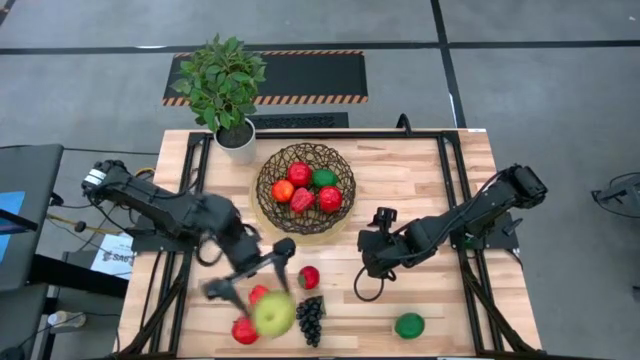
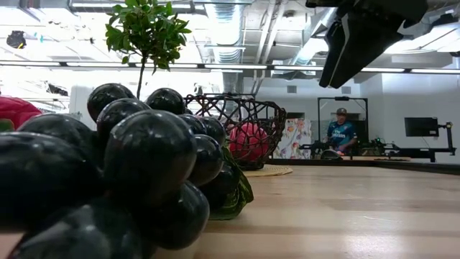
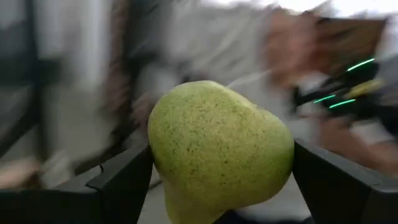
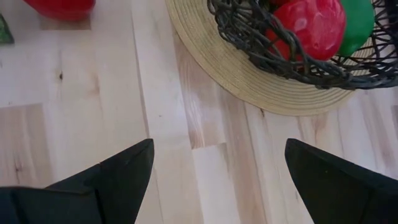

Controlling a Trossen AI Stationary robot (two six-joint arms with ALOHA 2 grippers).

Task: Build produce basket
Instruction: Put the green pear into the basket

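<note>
The basket [image 1: 305,188] is a dark woven wire bowl on a tan base at the table's far middle, and it holds several red, orange and green pieces. My left gripper [image 1: 266,303] is at the near left, shut on the yellow-green pear [image 1: 274,316]. Beside it the purple grape bunch [image 1: 310,320], a strawberry [image 1: 309,277], two red pieces [image 1: 245,331] and a green piece [image 1: 409,325] lie on the table. My right gripper [image 1: 372,262] hangs open right of the basket, over bare wood, touching nothing. In the right wrist view the basket's base [image 4: 261,81] lies ahead of its fingers. My left gripper pinches the pear across its broad body [image 3: 217,146], one finger [image 3: 124,180] on each side. The pear fills the gap between the fingers. It is lifted clear of the table, above the red pieces and beside the grapes.
A white pot with a green plant [image 1: 232,95] stands at the table's far left, next to the basket. A black frame runs along the table's left and right sides [image 1: 455,190]. Bare wood lies between the basket and the near edge on the right. A person [image 2: 341,129] is in the room behind.
</note>
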